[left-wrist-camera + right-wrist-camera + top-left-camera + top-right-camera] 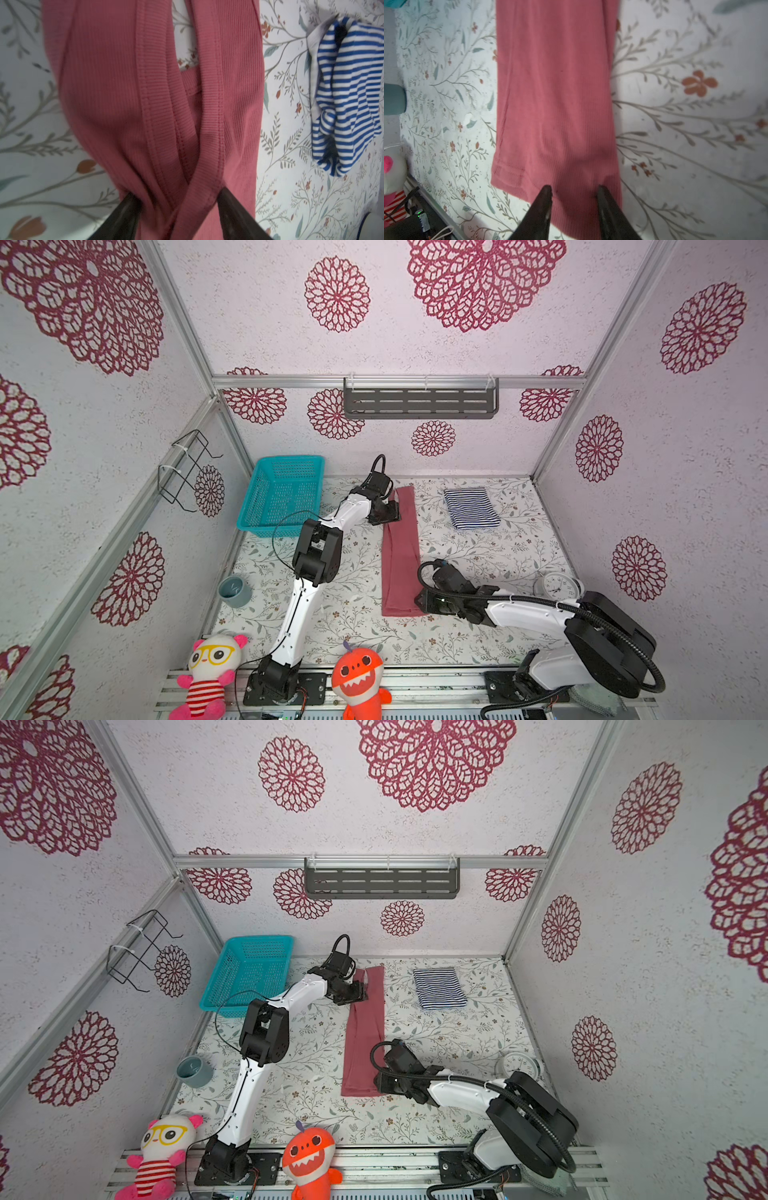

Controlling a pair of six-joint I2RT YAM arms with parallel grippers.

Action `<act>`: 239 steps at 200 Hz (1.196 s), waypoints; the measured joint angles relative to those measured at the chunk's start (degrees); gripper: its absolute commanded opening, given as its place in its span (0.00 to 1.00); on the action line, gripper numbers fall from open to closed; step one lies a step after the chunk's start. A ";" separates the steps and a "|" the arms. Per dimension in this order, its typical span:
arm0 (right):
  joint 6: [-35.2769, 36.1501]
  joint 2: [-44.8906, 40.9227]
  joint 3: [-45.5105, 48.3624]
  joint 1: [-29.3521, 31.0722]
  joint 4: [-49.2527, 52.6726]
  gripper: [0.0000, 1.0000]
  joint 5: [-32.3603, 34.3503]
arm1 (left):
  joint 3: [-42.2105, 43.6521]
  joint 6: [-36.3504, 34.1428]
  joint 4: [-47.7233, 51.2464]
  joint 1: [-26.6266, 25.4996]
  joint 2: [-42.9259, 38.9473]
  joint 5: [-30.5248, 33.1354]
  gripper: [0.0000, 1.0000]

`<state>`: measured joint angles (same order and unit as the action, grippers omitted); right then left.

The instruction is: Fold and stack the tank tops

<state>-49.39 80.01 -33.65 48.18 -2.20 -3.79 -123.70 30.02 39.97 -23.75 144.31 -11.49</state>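
The rose-red tank top point(401, 556) point(363, 1036) lies as a long narrow strip down the middle of the table. Its straps are at the far end and its hem at the near end. My left gripper point(392, 512) point(177, 192) is at the strap end. Its jaws are open and the bunched straps point(187, 124) run between its fingers. My right gripper point(419, 601) point(574, 187) is open, both fingers low over the hem's right corner point(581, 166). The striped tank top point(471, 508) point(440, 988) point(349, 99) lies folded at the back right, apart from both grippers.
A teal basket point(282, 493) stands at the back left and a grey-blue cup point(235, 591) at the left edge. A white clock point(559, 587) sits on the right by my right arm. Two plush toys point(212, 672) point(359, 676) sit on the front rail.
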 measured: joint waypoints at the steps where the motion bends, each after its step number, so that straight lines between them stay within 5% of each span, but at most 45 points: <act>1: -0.04 0.00 -0.22 -0.04 0.20 0.45 0.17 | 0.02 0.00 0.13 0.04 0.00 0.00 0.67; 23: 0.48 -3.41 -2.03 -1.97 3.76 0.51 1.88 | 5.97 -1.38 0.00 0.74 -4.00 1.53 0.75; 65: 4.46 -10.12 -1.70 -9.60 11.26 0.52 -3.82 | 30.47 -1.31 -1.57 1.53 -25.97 4.68 0.79; 114: 6.51 -8.63 1.75 -11.26 13.40 0.46 -14.95 | 64.06 10.80 -14.14 -2.51 -56.22 1.55 0.76; 169: 6.29 -6.97 5.40 -11.63 8.26 0.49 -19.56 | 89.35 27.58 -21.68 -9.99 -65.22 -4.96 0.69; 239: 6.49 -3.45 5.75 -11.98 3.89 0.50 -20.20 | 97.31 39.43 -36.59 -13.79 -66.47 -9.81 0.51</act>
<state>-42.89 76.55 -27.90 36.21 1.69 -23.99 -26.39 69.45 3.38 -37.54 77.84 -21.30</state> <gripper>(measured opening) 0.500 0.542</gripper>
